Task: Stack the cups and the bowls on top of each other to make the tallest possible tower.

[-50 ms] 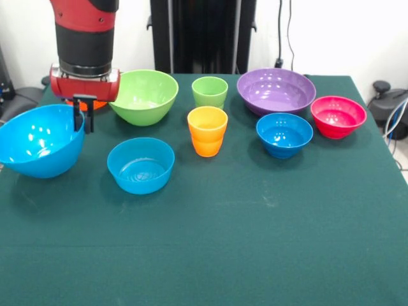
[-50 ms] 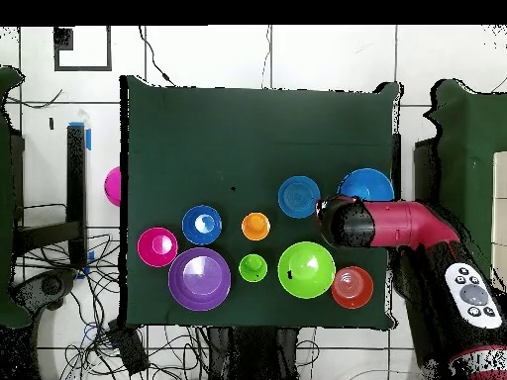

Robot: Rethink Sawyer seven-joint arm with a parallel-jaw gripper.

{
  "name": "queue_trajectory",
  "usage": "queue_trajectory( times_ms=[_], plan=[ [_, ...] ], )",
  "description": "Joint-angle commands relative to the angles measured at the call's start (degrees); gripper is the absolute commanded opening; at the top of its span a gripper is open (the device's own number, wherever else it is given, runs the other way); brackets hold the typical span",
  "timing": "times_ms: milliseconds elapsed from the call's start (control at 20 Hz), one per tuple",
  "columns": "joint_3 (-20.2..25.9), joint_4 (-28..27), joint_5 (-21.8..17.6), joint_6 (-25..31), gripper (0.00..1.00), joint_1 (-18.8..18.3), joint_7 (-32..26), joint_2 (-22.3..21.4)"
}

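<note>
Gripper [image 1: 84, 116] at rim of large blue bowl [image 1: 39, 141], front view; two black fingers [image 1: 78, 118] close together, narrow gap, rim edge seems pinched btw them. Bowl tilted, opening turned toward camera, at left table edge. Lifted off the cloth or resting on it: cannot tell. Nothing inside it, only light reflections.

Behind gripper, a bit of orange small bowl [image 1: 95, 104] visible under the red wrist; in overhead view, seen whole [image 2: 352, 285], empty, just beside large lime green bowl [image 1: 144, 95].

Other containers, all upright on green tablecloth [image 1: 255, 242], all empty, none stacked but two cups:
- lime green bowl, back row, right of gripper.
- light green cup [image 1: 210, 91], back, centre.
- yellow cup [image 1: 207, 131] nested in orange cup, just in front of green cup, apart from it.
- small blue bowl [image 1: 141, 165], front left, near the tilted blue bowl, not touching.
- wide purple bowl [image 1: 276, 90], back right.
- second small blue bowl [image 1: 284, 134], in front of purple one, close.
- pink-red bowl [image 1: 338, 116], far right, near second blue bowl.

No tower yet beyond the two nested cups.

Overhead: pink round object [image 2: 113, 185] at cloth edge, partly cut off, kind unclear.
</note>
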Motion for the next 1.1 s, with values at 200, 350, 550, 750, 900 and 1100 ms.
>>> queue_trajectory(
  times_ms=[200, 350, 550, 750, 900, 1100],
  plan=[
    [2.26, 7.58, 2.99, -0.06, 0.0, 4.25, 2.88, -4.84],
    [1.54, 9.36, 4.03, -0.5, 0.0, 5.32, 4.61, -5.34],
    [0.28, 12.25, 5.76, -1.96, 0.0, 7.18, 8.02, -5.87],
    [-1.36, 14.33, 7.64, -3.5, 0.0, 9.65, 11.58, -6.14],
    [-2.33, 14.93, 8.48, -4.7, 0.0, 11.09, 12.89, -5.8],
    [-3.42, 15.71, 10.37, -6.61, 0.0, 12.75, 15.26, -5.29]
  ],
)
